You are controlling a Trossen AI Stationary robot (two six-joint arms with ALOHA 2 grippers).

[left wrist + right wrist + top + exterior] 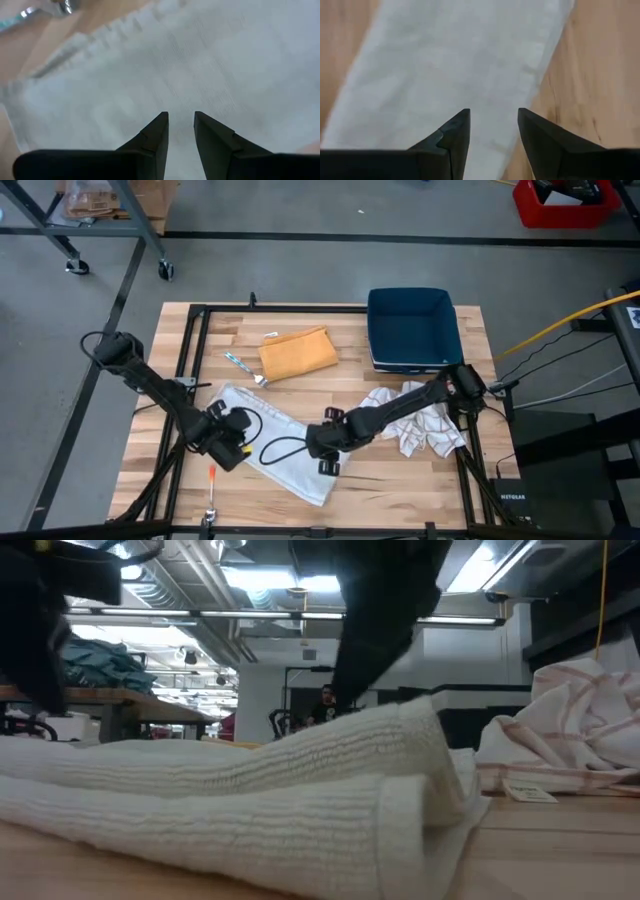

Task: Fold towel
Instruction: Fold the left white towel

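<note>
High view straight down, low view level — wrist views close above, all sharing towel [275, 445]

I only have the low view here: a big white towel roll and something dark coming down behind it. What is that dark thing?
Observer: From above, it is one of two arms; the right tool hangs over the towel near its middle.
Operator: And the other arm?
Observer: The left tool is over the towel's other part, nearer the table's left side.
Operator: Are they gripping the cloth?
Observer: No. Both wrist views show open fingers with the towel flat beyond them, nothing pinched.
Operator: What else is on the table?
Observer: A blue bin, a tan cloth and a crumpled striped cloth.
</note>
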